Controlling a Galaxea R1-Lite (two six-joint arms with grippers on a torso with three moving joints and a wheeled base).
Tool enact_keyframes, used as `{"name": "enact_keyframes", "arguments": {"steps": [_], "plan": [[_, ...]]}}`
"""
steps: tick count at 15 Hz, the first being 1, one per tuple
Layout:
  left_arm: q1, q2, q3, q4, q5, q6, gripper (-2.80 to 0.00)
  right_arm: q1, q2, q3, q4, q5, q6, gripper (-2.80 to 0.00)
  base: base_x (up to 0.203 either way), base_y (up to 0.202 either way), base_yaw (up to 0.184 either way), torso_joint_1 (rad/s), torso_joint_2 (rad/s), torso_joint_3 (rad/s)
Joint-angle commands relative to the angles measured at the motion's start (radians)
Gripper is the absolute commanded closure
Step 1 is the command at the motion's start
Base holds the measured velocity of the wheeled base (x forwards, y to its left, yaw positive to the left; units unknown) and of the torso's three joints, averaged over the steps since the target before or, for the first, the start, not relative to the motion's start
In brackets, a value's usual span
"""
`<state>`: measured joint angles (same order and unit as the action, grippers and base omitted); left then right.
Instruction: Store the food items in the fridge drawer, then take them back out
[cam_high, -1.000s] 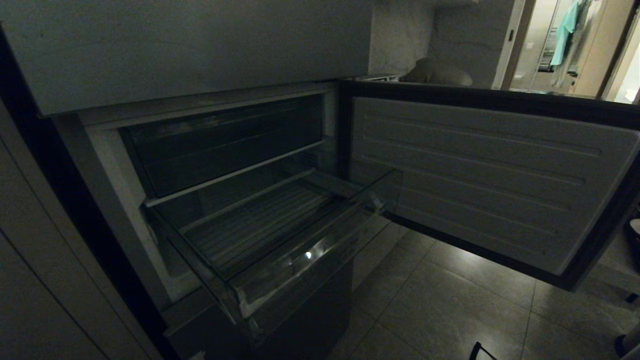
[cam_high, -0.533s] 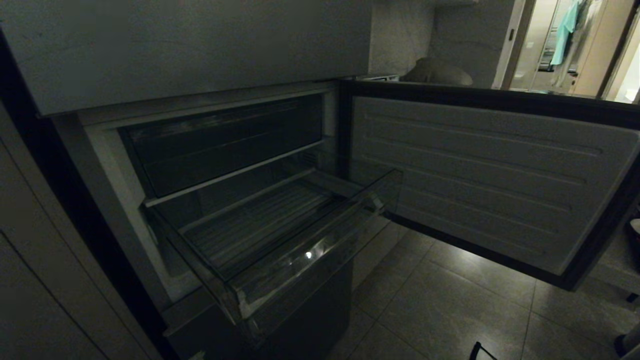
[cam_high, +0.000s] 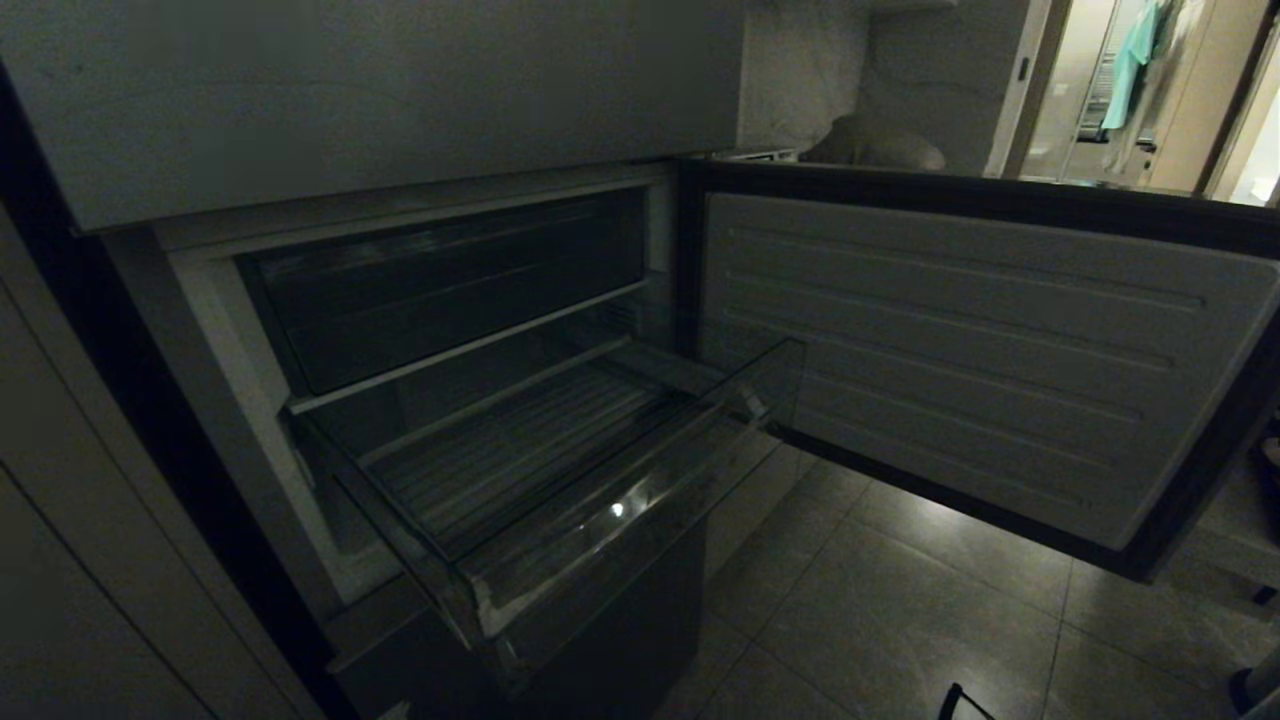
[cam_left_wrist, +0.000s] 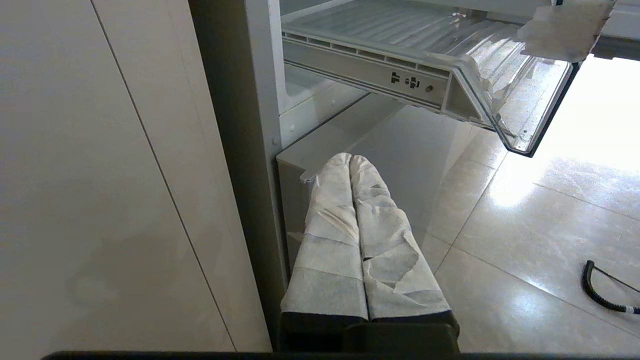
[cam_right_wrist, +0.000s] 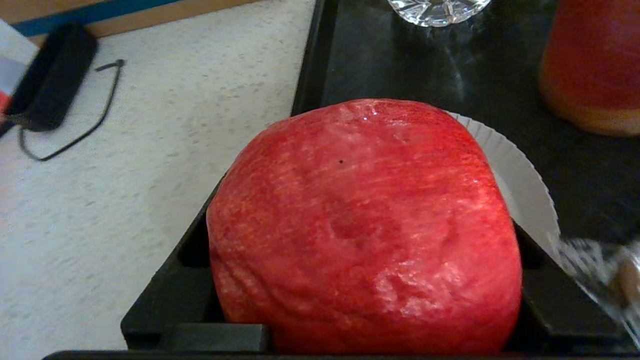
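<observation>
Apple (cam_right_wrist: 365, 230): red, glossy, faintly streaked, dimpled skin; sitting gripped in right tool (cam_right_wrist: 360, 280) over a black tray (cam_right_wrist: 380, 55). Left tool (cam_left_wrist: 361, 240): fingers pressed together, idling beside fridge (cam_left_wrist: 235, 125).

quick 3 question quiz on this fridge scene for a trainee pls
1. True or false: the drawer already has food in it.
2. What holds the apple? A) left gripper B) right gripper C) nothing, it lies in the drawer
3. Fill in: the left gripper's taped fingers are ___ (open or shut).

Key
1. False: the drawer is pulled out and bare.
2. B: the apple sits between the right gripper's black fingers, above a black tray.
3. Shut: the fingers are pressed together, low beside the fridge.
</observation>
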<state>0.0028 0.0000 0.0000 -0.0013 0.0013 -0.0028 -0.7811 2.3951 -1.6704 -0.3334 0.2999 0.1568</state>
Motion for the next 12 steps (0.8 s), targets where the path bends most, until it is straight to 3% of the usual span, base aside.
{"name": "enact_keyframes", "arguments": {"steps": [1, 2, 12], "plan": [[0.0, 0.0, 0.0, 0.0, 0.0, 0.0, 0.0, 0.0, 0.037, -0.037, -0.003, -0.001, 0.002, 0.0, 0.0, 0.0, 0.0, 0.0, 0.0, 0.0], [0.0, 0.0, 0.0, 0.0, 0.0, 0.0, 0.0, -0.001, 0.042, -0.041, -0.003, -0.002, 0.0, -2.8, 0.0, 0.0, 0.0, 0.0, 0.0, 0.0], [0.0, 0.0, 0.0, 0.0, 0.0, 0.0, 0.0, -0.003, -0.017, 0.018, -0.001, -0.003, 0.003, -2.8, 0.0, 0.0, 0.0, 0.0, 0.0, 0.0]]}}
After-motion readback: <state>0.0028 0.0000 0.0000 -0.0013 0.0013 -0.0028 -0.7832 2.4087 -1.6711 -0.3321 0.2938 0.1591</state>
